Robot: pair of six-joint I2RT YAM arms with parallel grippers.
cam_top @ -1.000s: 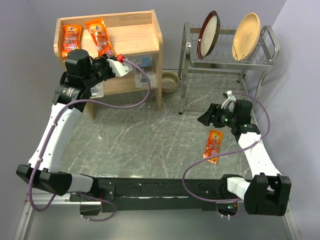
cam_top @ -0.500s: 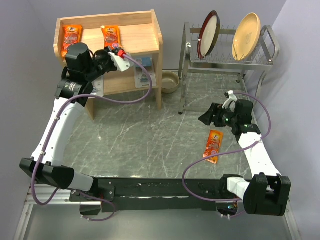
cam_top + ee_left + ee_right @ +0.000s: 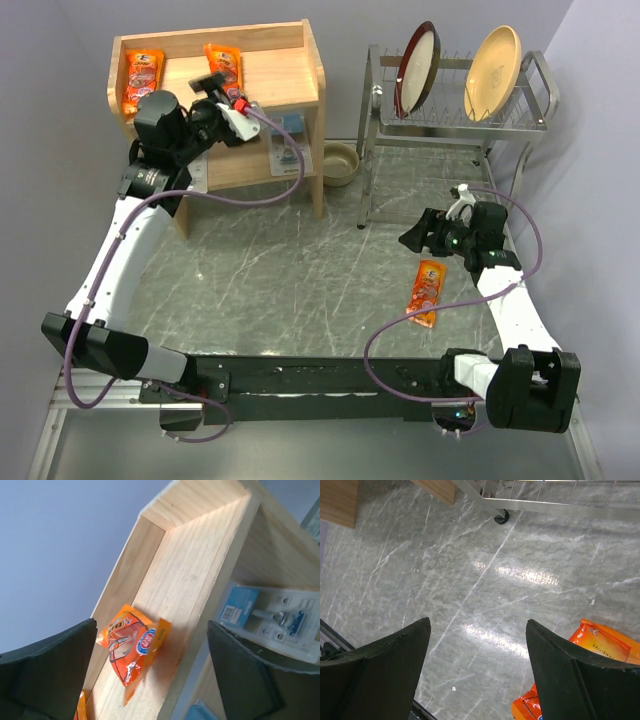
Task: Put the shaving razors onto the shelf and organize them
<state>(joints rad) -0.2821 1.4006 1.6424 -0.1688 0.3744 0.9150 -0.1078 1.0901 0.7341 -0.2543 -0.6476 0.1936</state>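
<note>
Jaws spread wide and empty, the left gripper [image 3: 213,80] hovers over the shelf [image 3: 290,75] at eleven o'clock of the table [image 3: 300,270]. Two orange packs [image 3: 142,78] lie on its top tier, with clear blister packs [image 3: 272,617] on the tier below. A third orange pack [image 3: 425,290] lies on the table at four o'clock, just beside the open, empty right gripper [image 3: 412,238]. It looks light, glossy and probably slippery — best pinched across its narrow middle.

light-wood shelf [image 3: 290,80], top tier: glossy orange pack [image 3: 143,80] flat at left end, second orange pack [image 3: 224,64] near it | lower tier: clear blister pack [image 3: 272,617], blue-white card, dark razor | counter [image 3: 300,270]: third orange pack [image 3: 426,291] lying flat
</note>
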